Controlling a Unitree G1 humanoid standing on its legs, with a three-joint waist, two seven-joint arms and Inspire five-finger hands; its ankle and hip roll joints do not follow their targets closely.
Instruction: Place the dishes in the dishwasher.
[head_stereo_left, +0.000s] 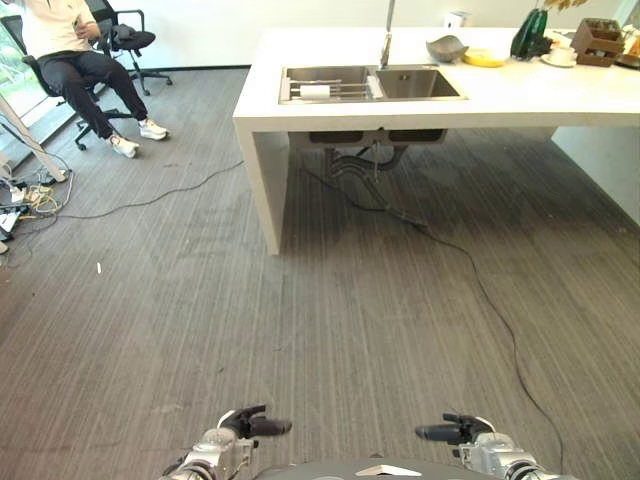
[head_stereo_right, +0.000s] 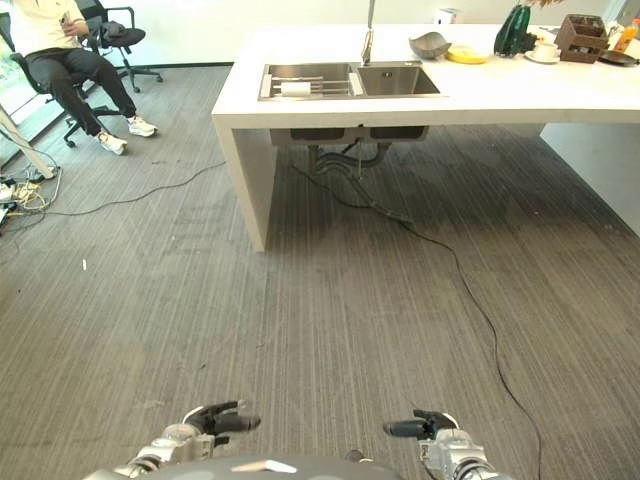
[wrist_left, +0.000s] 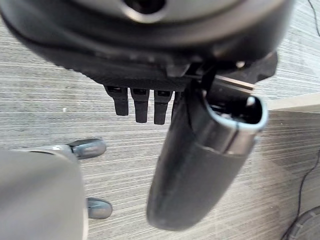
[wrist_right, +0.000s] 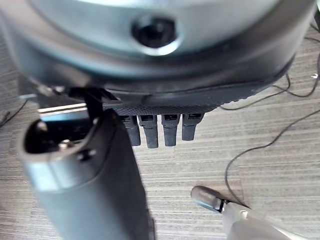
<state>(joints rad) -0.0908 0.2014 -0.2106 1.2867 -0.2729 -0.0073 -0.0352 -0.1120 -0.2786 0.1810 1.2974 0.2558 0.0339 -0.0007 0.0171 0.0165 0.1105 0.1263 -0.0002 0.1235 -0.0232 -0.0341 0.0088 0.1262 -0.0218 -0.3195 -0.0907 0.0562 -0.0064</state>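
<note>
Grey carpet under both hands. Left hand (head_stereo_left: 250, 427) and right hand (head_stereo_left: 452, 432) relaxed, empty, fingers straight. Bowl (head_stereo_left: 446, 47) and yellow plate (head_stereo_left: 485, 58) on white counter (head_stereo_left: 420, 105) far ahead of them, beside sink (head_stereo_left: 370, 83); plate's long axis lies across the counter.

Matt carpet, smooth white counter, brushed steel sink

The floor (head_stereo_left: 330, 330) is a grey, ribbed, matt carpet. The counter (head_stereo_left: 520, 95) has a smooth, white, faintly satin top. Its double sink (head_stereo_left: 370, 83) and tap (head_stereo_left: 386, 40) look like brushed metal. A grey bowl (head_stereo_left: 446, 47) shows a dull sheen; the yellow dish (head_stereo_left: 486, 58) beside it is glossy. A dark green bottle (head_stereo_left: 529, 35) shines like glass. The left hand (wrist_left: 195, 165) is matt black plastic.
</note>
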